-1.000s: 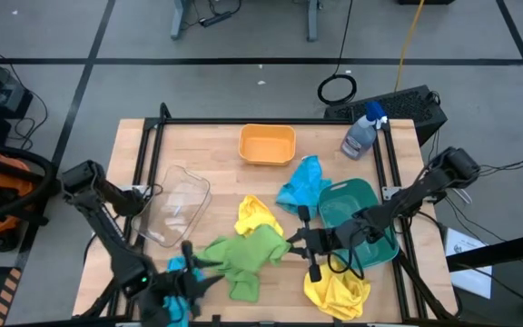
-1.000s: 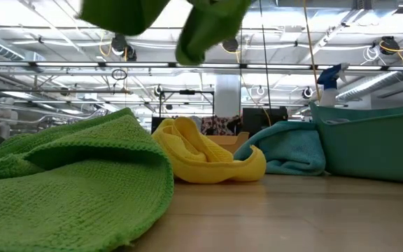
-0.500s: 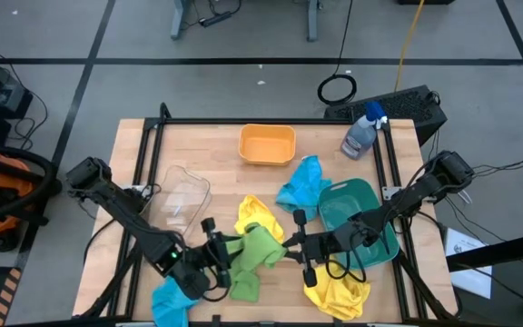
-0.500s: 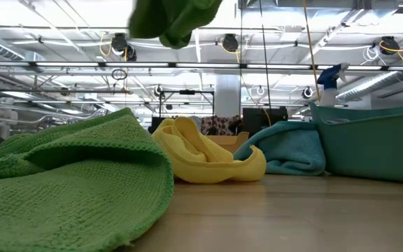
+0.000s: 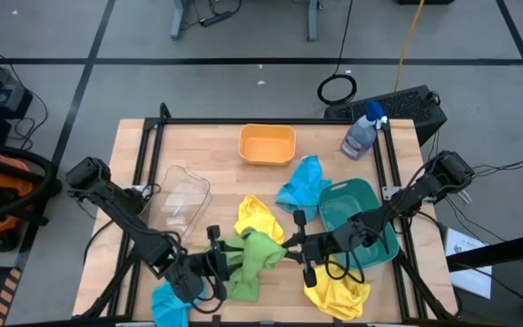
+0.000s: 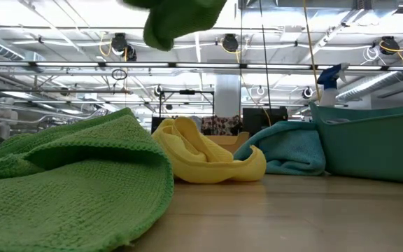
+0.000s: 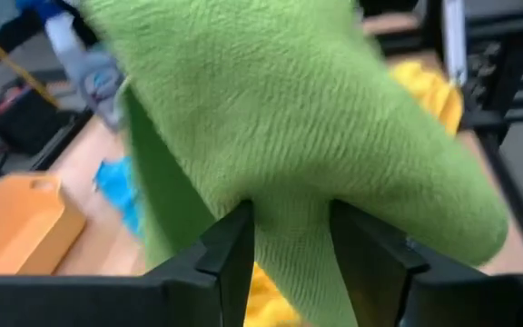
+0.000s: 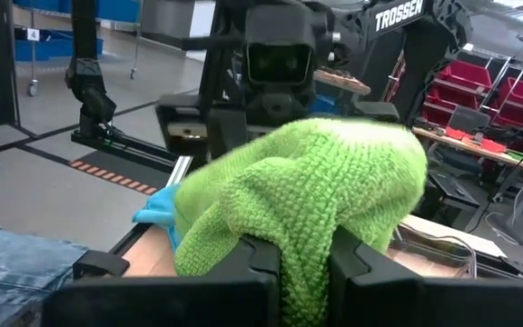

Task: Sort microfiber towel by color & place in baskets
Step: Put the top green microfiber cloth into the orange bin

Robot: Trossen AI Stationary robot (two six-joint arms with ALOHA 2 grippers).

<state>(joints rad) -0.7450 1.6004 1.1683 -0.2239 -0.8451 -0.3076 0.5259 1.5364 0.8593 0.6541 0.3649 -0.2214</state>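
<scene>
A bright green microfiber towel (image 5: pixel 258 252) hangs bunched in the air between my two grippers and shows at the top of the low view (image 6: pixel 182 17). My left gripper (image 5: pixel 220 264) is part open at its left end and my right gripper (image 5: pixel 291 245) is shut on its right end. A second green towel (image 5: pixel 243 288) lies flat on the table below it. Two yellow towels (image 5: pixel 256 216) (image 5: pixel 338 292) and two blue towels (image 5: pixel 301 183) (image 5: pixel 170 305) lie on the wood. The teal basket (image 5: pixel 363 193), orange basket (image 5: pixel 267 144) and clear basket (image 5: pixel 178 202) stand on the table. My left gripper (image 7: pixel 291 250) holds its two fingers apart at the green towel's left end (image 7: pixel 289 213), coming level from the table's left. The cloth is lifted clear, bulging past the fingers in bunched folds. My right gripper (image 8: pixel 307 263) pinches the towel's right end (image 8: pixel 309 238) between its two fingers, level from the table's right. The cloth mounds up beyond the fingers, slack and clear of the table.
A spray bottle (image 5: pixel 361 134) with a blue head stands at the far right corner. A dark frame rail (image 5: pixel 143 154) runs along the table's edges. Bare wood (image 5: pixel 216 159) shows on the far side between the clear and orange baskets.
My left gripper has moved toward the table's right, closer to my right gripper. The green towel, held by my right gripper alone a second ago, still hangs from it alone. The blue towel at the near left edge stands uncovered now.
</scene>
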